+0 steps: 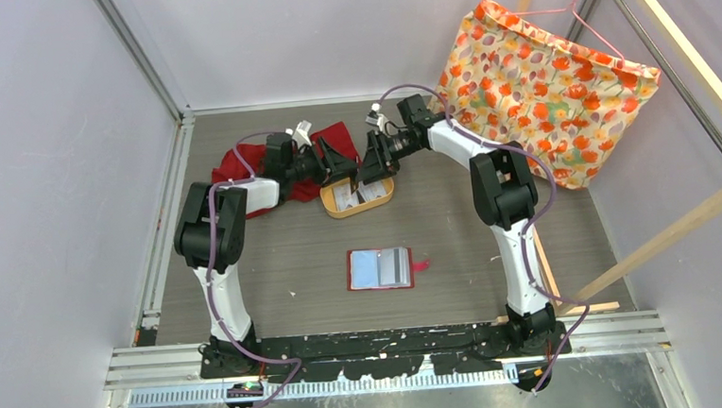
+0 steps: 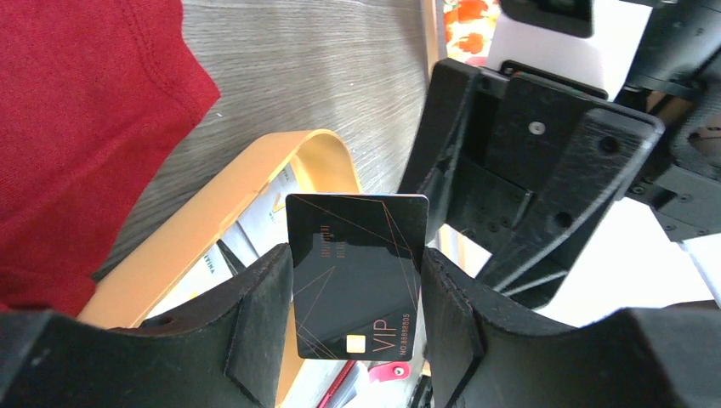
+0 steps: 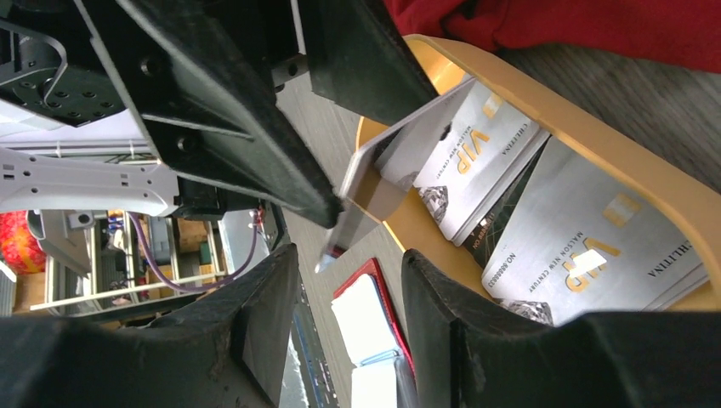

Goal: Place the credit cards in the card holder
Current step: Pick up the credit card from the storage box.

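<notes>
Left fingers (image 2: 263,297) pinch a black card (image 2: 357,272) by its edges above the tray (image 2: 195,221). The right fingers (image 3: 263,323) stand open and empty beside it. The card looks thin, stiff and slick, so edge grips may slip. The card holder (image 1: 380,268) lies open on the worktop (image 1: 275,256).

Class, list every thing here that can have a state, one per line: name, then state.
left gripper, shut on the black card
black card, clamped by its side edges, lifted
right gripper, open and empty
card holder, unfolded, lying flat
wooden tray, holding silver cards
silver cards, lying loose in the tray
red cloth, crumpled
</notes>
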Available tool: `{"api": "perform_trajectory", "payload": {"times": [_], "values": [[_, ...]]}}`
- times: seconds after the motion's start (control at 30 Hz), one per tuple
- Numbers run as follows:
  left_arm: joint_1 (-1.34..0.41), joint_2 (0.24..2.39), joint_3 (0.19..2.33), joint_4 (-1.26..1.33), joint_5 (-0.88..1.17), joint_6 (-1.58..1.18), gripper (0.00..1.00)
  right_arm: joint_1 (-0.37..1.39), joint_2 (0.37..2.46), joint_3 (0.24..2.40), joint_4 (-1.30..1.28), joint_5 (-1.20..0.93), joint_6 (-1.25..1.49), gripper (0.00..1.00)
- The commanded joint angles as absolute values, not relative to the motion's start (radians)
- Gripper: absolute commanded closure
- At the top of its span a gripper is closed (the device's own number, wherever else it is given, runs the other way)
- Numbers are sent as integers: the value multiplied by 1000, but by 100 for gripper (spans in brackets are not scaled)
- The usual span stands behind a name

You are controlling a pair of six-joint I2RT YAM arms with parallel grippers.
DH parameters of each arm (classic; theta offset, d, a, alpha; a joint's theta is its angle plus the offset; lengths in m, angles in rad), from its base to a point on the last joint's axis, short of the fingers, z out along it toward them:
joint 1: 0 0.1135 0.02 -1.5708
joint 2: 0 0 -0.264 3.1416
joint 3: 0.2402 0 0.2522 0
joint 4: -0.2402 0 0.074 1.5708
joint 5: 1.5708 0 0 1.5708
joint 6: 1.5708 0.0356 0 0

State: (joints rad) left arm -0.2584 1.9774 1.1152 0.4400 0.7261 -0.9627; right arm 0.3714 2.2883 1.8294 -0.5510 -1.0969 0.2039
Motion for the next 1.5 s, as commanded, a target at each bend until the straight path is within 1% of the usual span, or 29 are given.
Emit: {"api": "perform_trajectory", "payload": {"times": [0.0,0.1,0.2,0.3,0.4,0.7,0.97,1.17,1.47], "values": [[-244,1989,1102,536,782,-976,73,373,2303,1875,-529,-1117,235,49],[-237,2000,1092,566,808,-987,73,374,2314,1884,-527,-1149,240,51],[-229,2015,1084,615,842,-1008,74,374,2314,1882,-514,-1206,245,50],[-221,2035,1085,664,874,-1038,74,375,2308,1883,-512,-1247,240,46],[-217,2047,1088,697,895,-1057,74,376,2304,1884,-512,-1248,237,43],[-200,2105,1083,915,990,-1193,74,374,2337,1900,-457,-1244,318,44],[-186,2179,1092,1110,1035,-1334,75,373,2338,1900,-426,-1260,351,44],[-186,2209,1101,1182,1049,-1394,75,371,2366,1911,-414,-1249,381,44],[-186,2221,1102,1187,1056,-1403,75,370,2390,1928,-402,-1225,423,44]]}}
